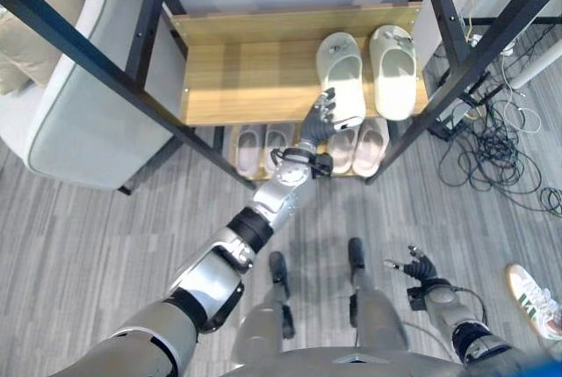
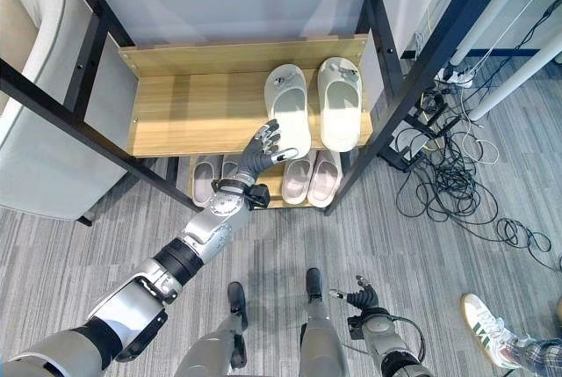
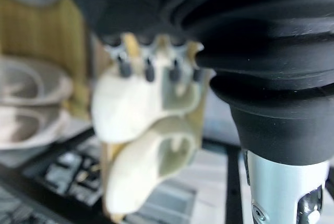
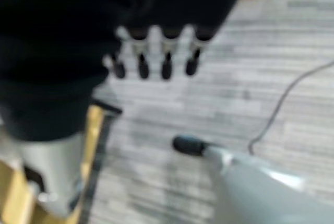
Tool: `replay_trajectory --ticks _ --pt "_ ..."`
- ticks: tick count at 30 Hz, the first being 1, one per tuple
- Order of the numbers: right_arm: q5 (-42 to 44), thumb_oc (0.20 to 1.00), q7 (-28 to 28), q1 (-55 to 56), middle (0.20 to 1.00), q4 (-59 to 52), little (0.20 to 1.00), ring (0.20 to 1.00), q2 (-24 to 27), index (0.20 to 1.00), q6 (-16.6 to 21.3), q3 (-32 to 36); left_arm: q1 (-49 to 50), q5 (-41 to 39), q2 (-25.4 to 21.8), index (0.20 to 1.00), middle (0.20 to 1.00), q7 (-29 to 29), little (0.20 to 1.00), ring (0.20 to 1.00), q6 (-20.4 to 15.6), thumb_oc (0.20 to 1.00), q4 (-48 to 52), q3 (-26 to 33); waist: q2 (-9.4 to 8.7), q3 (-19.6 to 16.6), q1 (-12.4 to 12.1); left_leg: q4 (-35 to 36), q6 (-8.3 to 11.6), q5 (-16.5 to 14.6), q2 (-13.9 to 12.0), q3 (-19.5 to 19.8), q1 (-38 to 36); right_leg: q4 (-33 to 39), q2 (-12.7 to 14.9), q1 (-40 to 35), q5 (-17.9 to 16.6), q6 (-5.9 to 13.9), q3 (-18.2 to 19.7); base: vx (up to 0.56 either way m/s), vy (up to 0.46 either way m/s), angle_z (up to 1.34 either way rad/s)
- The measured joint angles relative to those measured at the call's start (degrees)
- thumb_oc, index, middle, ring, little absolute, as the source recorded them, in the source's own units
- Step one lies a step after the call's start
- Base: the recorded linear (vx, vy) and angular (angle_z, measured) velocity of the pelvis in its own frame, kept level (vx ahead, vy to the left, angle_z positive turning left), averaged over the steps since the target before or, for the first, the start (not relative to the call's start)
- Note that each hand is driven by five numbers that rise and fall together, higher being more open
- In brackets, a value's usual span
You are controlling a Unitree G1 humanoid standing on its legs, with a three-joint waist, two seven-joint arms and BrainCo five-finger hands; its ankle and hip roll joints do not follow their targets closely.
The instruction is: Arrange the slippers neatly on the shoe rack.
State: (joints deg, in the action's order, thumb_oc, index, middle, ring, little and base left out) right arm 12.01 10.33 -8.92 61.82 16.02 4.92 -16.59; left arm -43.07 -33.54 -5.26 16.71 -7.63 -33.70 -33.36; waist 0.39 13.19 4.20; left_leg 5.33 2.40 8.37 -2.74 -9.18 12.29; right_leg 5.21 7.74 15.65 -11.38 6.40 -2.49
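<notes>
The shoe rack (image 1: 263,87) is a black metal frame with wooden shelves; on its upper visible shelf, toward the right end, two pale green slippers (image 1: 392,69) lie side by side, toes pointing to the back; on the lower shelf beneath sit two pairs of pinkish-beige slippers (image 1: 358,147), one pair left, one pair right; the left hand (image 1: 321,116) reaches to the shelf's front edge, fingers extended and relaxed, tips against the heel of the left green slipper (image 2: 290,110), grasping nothing; the right hand (image 1: 420,269) hangs low over the grey plank floor (image 1: 105,236), fingers loosely spread, empty; a light grey armchair (image 1: 79,105) stands left of the rack; tangled cables (image 1: 500,148) lie to its right; a white sneaker with green stripes (image 1: 534,298) shows at the right edge.
</notes>
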Motion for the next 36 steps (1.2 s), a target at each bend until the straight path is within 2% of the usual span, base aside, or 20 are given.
replay_trajectory --ticks 9,19,29,36 --pt "0.0 1.000 -0.1 0.1 1.000 0.0 1.000 1.000 0.1 1.000 0.1 -0.7 -3.3 3.8 1.3 1.000 1.000 1.4 1.000 1.000 0.1 1.000 -4.4 -0.2 -0.27 -0.1 1.1 0.0 -0.09 0.0 0.1 0.0 0.7 0.0 0.0 0.7 0.0 0.01 0.0 0.00 0.000 0.00" --pt "0.0 1.000 -0.5 -0.3 1.000 1.1 1.000 1.000 0.4 1.000 0.1 -0.8 -5.5 5.1 1.8 1.000 1.000 2.0 1.000 1.000 -0.1 1.000 -8.1 -0.1 -0.47 0.0 1.1 0.0 -0.38 -0.2 0.2 -0.1 0.9 0.0 0.1 0.9 0.0 0.06 0.0 0.00 0.000 0.00" --pt "0.0 1.000 -1.1 -0.7 1.000 1.7 1.000 1.000 0.5 1.000 0.5 -0.8 -6.8 6.2 0.3 1.000 1.000 2.0 1.000 1.000 -0.1 1.000 -8.2 0.1 -1.18 0.2 1.1 0.0 -0.37 -0.2 0.6 -0.1 1.8 -0.1 0.2 1.9 0.1 0.20 0.0 0.00 0.000 0.00" --pt "0.0 1.000 -1.1 -2.3 1.000 3.2 1.000 1.000 0.5 1.000 0.5 -1.0 -13.9 6.2 0.3 1.000 1.000 2.1 1.000 1.000 -0.3 1.000 -17.3 0.8 -1.68 0.6 1.3 0.0 -0.30 -0.2 0.6 -0.2 2.8 0.0 0.2 2.9 0.1 0.29 0.1 0.00 0.004 0.00"
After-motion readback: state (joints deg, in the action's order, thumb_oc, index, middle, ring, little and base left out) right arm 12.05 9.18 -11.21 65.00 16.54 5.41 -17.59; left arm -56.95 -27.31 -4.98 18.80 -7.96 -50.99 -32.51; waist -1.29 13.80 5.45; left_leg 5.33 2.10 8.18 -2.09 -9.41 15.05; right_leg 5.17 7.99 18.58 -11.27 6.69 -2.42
